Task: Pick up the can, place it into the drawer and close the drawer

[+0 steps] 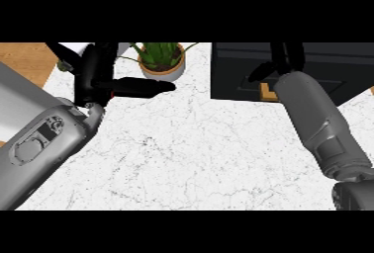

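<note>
My right hand: over the black open drawer at the white marble counter's far right edge, fingers mostly hidden, grip cannot be told | can: not visible | my left hand: fingers straight at far left edge | green potted plant in tan pot: far edge, beside the left thumb.

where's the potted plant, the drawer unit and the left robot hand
potted plant point(162, 60): head view, on its leaves just above the pot's rim
drawer unit point(241, 69): head view, on its dark top surface
left robot hand point(99, 74): head view, on the black palm
</note>
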Available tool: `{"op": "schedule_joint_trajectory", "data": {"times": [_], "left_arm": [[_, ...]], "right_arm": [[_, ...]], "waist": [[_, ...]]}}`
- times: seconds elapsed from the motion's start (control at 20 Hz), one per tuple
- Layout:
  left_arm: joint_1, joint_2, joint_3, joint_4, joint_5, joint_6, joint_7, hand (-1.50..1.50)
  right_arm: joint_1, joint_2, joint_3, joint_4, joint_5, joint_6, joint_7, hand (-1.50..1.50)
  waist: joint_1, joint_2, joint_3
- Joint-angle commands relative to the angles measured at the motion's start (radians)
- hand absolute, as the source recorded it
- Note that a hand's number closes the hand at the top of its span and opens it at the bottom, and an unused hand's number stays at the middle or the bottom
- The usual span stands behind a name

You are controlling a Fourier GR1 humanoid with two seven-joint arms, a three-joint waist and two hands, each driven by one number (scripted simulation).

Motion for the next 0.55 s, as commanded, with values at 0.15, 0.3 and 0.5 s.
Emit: {"op": "schedule_joint_trajectory", "data": {"times": [0.15,0.3,0.5], "left_arm": [[0.062,0.004,0.007,-0.019,-0.021,0.003,-0.041,-1.5],[0.101,0.009,0.024,-0.026,-0.013,0.008,-0.042,-1.5],[0.102,0.011,0.047,-0.034,-0.028,-0.005,-0.028,-1.5]], "right_arm": [[-0.084,0.07,-0.195,-0.056,-0.241,0.072,-0.088,-1.5],[-0.09,0.082,-0.26,-0.057,-0.325,0.146,-0.114,-1.5],[-0.09,0.095,-0.258,-0.048,-0.339,0.159,-0.147,-1.5]], "waist": [[0.003,-0.01,-0.002],[-0.009,-0.017,-0.004],[-0.03,-0.017,-0.005]]}}
